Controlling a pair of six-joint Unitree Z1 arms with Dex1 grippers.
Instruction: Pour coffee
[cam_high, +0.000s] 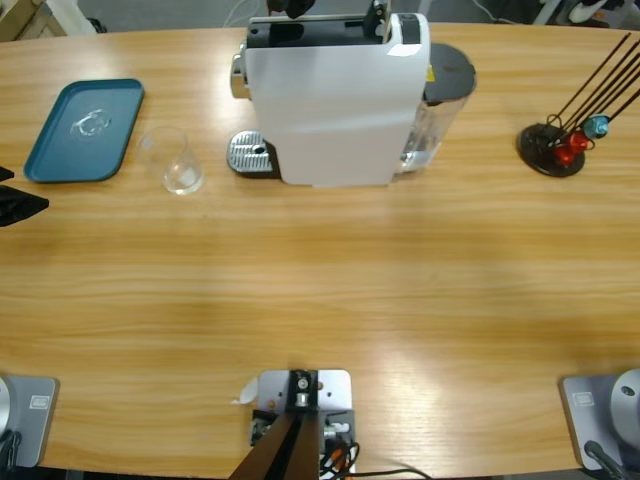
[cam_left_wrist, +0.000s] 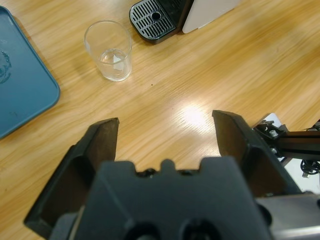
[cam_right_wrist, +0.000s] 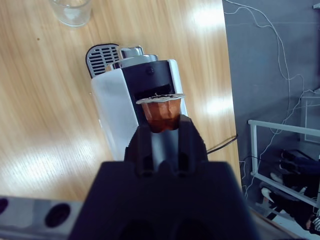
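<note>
Capsule held over machine, glass waiting empty beside drip tray.

Long wooden table (cam_high: 320, 290) bearing white coffee machine (cam_high: 335, 100) at rear centre, teal tray (cam_high: 85, 130) far to one side, capsule rack (cam_high: 560, 145) at the opposite end. Clear glass (cam_high: 178, 162) upright between tray and drip grate (cam_high: 250, 155), just beside the grate, not under the spout; no coffee visible in it. Right claw (cam_right_wrist: 162, 132) pinching an orange capsule (cam_right_wrist: 161, 111), directly above the machine's dark top slot (cam_right_wrist: 152, 80), capsule axis pointing toward it. Left claw (cam_left_wrist: 165, 132) spread wide, empty, glass ahead and well apart.
</note>
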